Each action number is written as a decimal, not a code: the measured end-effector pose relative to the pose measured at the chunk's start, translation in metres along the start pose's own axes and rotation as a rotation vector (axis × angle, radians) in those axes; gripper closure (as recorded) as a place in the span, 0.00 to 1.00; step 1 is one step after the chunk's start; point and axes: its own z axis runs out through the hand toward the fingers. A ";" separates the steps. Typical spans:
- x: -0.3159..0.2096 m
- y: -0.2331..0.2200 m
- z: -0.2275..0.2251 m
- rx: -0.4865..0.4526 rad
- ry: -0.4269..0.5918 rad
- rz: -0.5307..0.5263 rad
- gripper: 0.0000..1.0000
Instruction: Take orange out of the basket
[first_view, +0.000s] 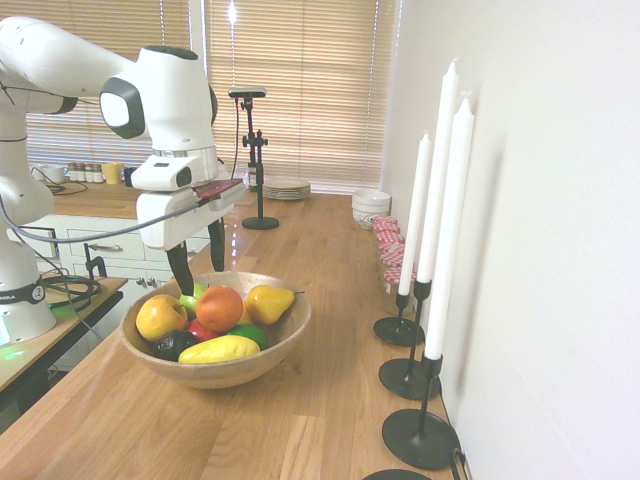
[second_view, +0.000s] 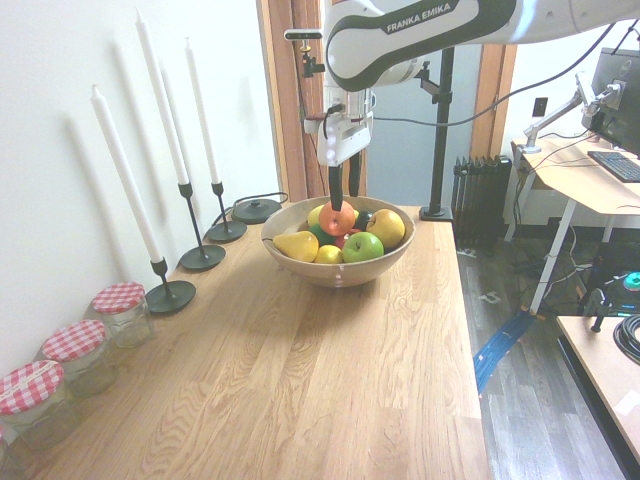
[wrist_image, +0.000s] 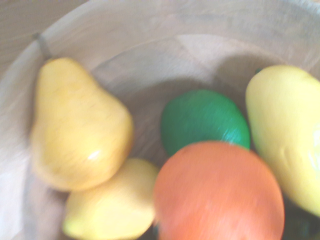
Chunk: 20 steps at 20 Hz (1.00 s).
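The orange (first_view: 219, 308) (second_view: 337, 219) lies on top of the pile of fruit in the middle of the basket (first_view: 285, 340) (second_view: 331, 273), a wide tan wooden bowl on the wooden counter. My gripper (first_view: 199, 268) (second_view: 343, 196) hangs straight down just above the orange, open, with its two dark fingers apart and nothing between them. In the exterior views the fingertips reach about the level of the orange's top. The wrist view shows the orange (wrist_image: 217, 192) close up, among the other fruit.
Around the orange lie a yellow pear (first_view: 268, 302), a yellow-orange apple (first_view: 161, 317), a green apple (second_view: 363, 246) and a yellow mango (first_view: 219, 349). Three tall white candles (first_view: 432, 235) stand along the wall. Red-lidded jars (second_view: 121, 311) and stacked plates (first_view: 286, 187) sit farther along the counter.
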 end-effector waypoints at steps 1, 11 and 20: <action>0.003 0.000 0.008 -0.008 -0.007 0.001 0.00; 0.011 -0.003 0.040 -0.032 -0.035 -0.010 1.00; 0.017 -0.009 0.065 -0.019 -0.033 -0.032 1.00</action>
